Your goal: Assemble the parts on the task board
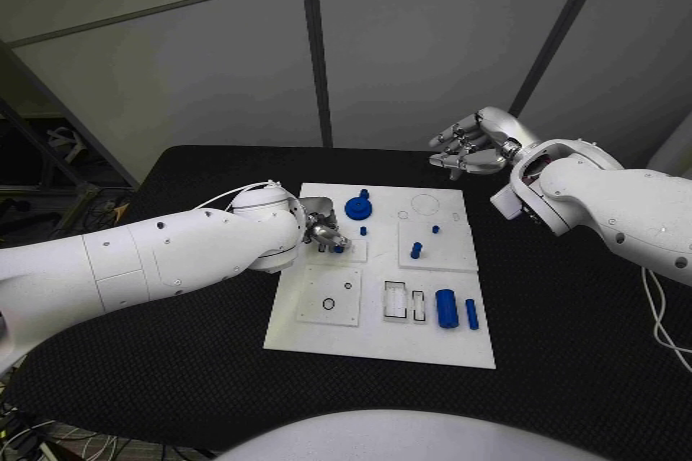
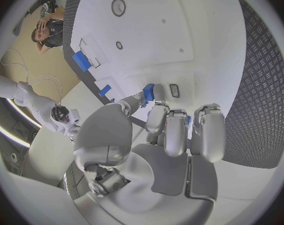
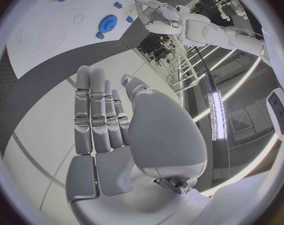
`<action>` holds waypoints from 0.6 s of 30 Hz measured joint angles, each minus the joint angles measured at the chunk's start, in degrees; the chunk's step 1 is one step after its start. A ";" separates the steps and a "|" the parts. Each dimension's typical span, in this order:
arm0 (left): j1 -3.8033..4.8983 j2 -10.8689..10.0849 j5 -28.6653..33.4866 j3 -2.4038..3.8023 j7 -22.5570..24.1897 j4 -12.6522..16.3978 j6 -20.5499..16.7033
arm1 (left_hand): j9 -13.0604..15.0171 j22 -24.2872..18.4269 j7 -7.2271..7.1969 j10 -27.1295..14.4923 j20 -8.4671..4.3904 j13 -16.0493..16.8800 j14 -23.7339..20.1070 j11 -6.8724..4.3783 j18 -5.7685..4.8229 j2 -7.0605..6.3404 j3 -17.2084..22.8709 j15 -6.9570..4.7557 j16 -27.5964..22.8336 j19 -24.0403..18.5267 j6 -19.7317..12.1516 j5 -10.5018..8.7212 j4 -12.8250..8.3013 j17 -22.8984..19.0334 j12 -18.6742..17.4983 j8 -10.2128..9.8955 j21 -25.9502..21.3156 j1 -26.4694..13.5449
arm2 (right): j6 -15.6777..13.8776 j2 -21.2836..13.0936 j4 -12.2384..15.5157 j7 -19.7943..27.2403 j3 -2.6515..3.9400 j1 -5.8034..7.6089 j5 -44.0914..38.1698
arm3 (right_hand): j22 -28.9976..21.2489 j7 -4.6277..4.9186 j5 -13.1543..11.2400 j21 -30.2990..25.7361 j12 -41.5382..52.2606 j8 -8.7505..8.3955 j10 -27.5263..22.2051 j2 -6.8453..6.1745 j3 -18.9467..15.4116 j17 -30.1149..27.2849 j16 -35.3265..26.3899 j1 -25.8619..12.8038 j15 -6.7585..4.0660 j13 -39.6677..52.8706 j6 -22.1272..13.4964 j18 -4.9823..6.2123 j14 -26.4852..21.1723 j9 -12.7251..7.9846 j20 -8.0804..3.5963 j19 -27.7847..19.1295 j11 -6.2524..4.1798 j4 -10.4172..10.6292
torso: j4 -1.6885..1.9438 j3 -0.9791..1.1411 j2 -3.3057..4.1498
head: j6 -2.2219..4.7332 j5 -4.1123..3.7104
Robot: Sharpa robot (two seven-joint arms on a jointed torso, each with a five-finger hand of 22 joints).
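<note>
Over the task board (image 1: 433,336), left robot hand (image 1: 326,232) pinches a blue part (image 1: 339,248); right robot hand (image 1: 473,146) released.

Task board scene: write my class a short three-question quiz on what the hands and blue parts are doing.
1. True or false: the right hand holds a blue part.
2. Which hand is over the task board? A) left B) right C) neither
3. Fill in: the left hand pinches a small ____ part.

Key: 1 false, it is held clear beyond the board's far edge with nothing in it; 2 A; 3 blue.
</note>
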 measured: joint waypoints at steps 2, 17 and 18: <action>0.00 0.02 0.01 0.00 0.00 -0.05 0.05 | 0.01 0.00 0.00 0.01 0.00 0.00 0.00 -0.01 0.00 -0.20 -0.12 0.00 0.00 0.00 0.00 0.00 0.12 0.00 0.00 0.00 0.00 -0.38 | 0.04 0.02 -0.02 0.00 0.00 0.00 0.00 | 0.00 0.00 0.00 0.00 0.00 0.00 0.00 0.00 0.00 0.01 0.00 0.00 0.00 0.00 0.00 0.00 0.00 0.00 0.00 0.00 0.00 0.00 | 0.01 -0.01 0.00 | -0.02 0.00; -0.06 0.10 0.16 -0.06 0.00 -0.68 0.30 | 0.31 0.00 0.10 0.01 0.00 -0.41 0.00 -0.04 0.00 -0.85 -5.34 0.00 0.00 0.00 0.30 -0.28 2.96 0.00 0.00 0.01 0.00 -4.33 | 0.15 0.05 0.03 0.00 -0.01 0.00 0.00 | -0.14 0.00 0.00 -0.22 0.00 0.00 -0.21 -0.23 -0.15 0.04 -0.25 -0.23 0.00 -0.10 0.00 0.00 0.00 0.00 0.41 -0.01 -0.21 0.15 | 0.04 -0.02 -0.02 | -0.10 -0.10; -0.06 0.10 0.17 -0.06 0.00 -0.68 0.30 | 0.38 0.00 0.10 0.01 0.00 -0.41 0.00 -0.04 0.00 -0.92 -6.38 0.00 0.00 0.00 0.30 -0.28 3.32 0.00 0.00 0.01 0.00 -4.66 | 0.15 0.04 0.04 0.00 -0.01 0.00 0.00 | -0.14 0.00 0.00 -0.22 0.00 0.00 -0.21 -0.23 -0.15 0.04 -0.25 -0.23 0.00 -0.10 0.00 0.00 0.00 0.00 0.41 -0.01 -0.21 0.15 | 0.04 -0.03 -0.02 | -0.10 -0.14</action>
